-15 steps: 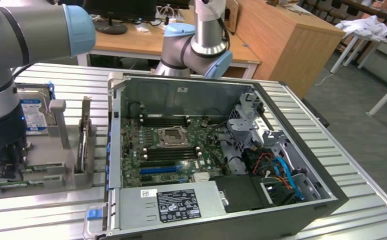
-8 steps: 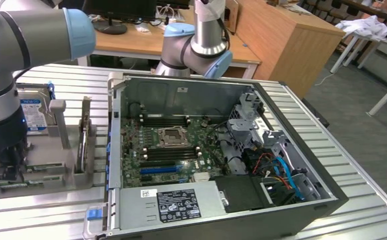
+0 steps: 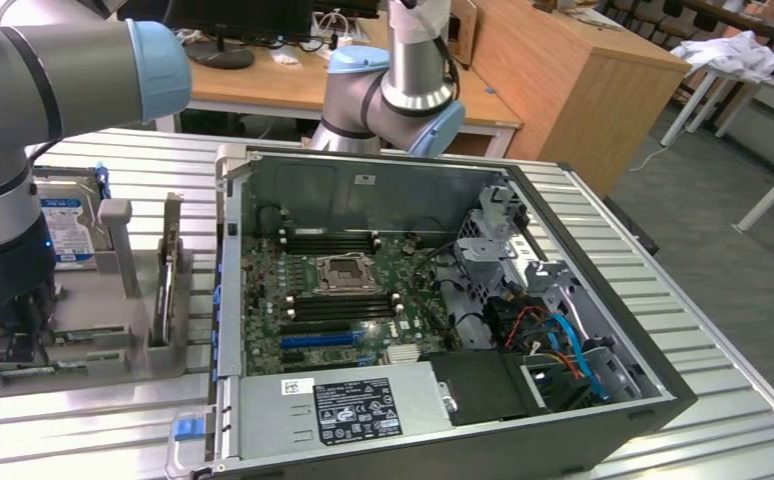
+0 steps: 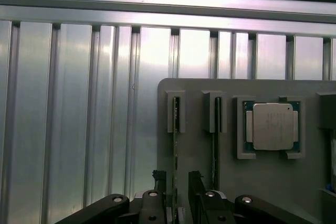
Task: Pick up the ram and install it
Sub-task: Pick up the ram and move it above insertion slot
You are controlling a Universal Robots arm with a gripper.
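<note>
Squarely inside your spread, empty gripper (image 4: 177, 179) stands the ram (image 4: 176, 129): probably light, stiff, fragile (pinch its flat faces gently).

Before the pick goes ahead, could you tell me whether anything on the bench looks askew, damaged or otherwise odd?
Nothing stands out. The ram stands straight on edge in its grey holder slot, the open pincer straddling it, and the processor lies square in its pocket.
</note>
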